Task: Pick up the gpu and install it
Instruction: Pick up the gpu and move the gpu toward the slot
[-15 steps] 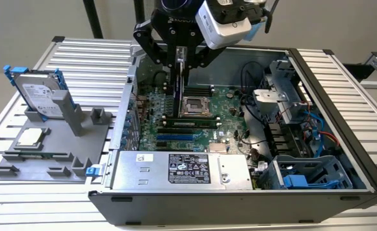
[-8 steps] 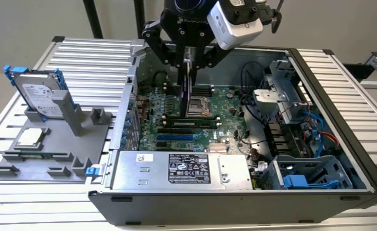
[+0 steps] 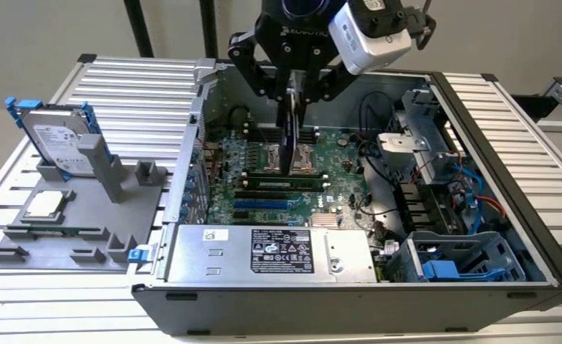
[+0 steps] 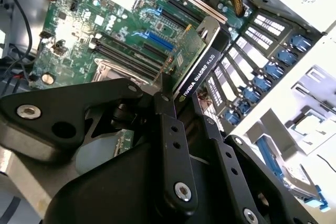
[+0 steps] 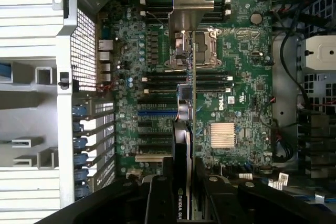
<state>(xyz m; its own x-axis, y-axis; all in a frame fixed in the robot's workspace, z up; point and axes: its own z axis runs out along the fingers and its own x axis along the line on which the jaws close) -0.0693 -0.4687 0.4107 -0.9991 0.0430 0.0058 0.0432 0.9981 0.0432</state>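
The gpu [image 4: 195,72] hangs edge-on over the motherboard [image 5: 241,77] inside the open computer case [image 3: 510,143]. Its green board is on one face, the black shroud on the other, and the silver end bracket [image 5: 191,9] leads. It looks clear of the board and not yet seated in any slot; the blue slot [image 5: 155,113] lies just beside its line in the first wrist view.

The gripper [image 3: 295,89] has its fingers [image 4: 170,140] closed on the card, one on each flat face, near the edge farthest from the board.

By its looks the card is stiff and fairly light, so it should hold its line without sagging. The smooth shroud may slide under a weak pinch. The bare green face is the delicate side (small parts, and the contact edge along the bottom). A hold across both faces high on the card, well away from that contact edge, seems the right place.

Outside the case, on the ribbed counter [image 3: 118,86] at the exterior view's left, a gray fixture [image 3: 71,236] carries a hard drive [image 3: 61,140] standing upright and a small silver CPU chip [image 3: 46,204].
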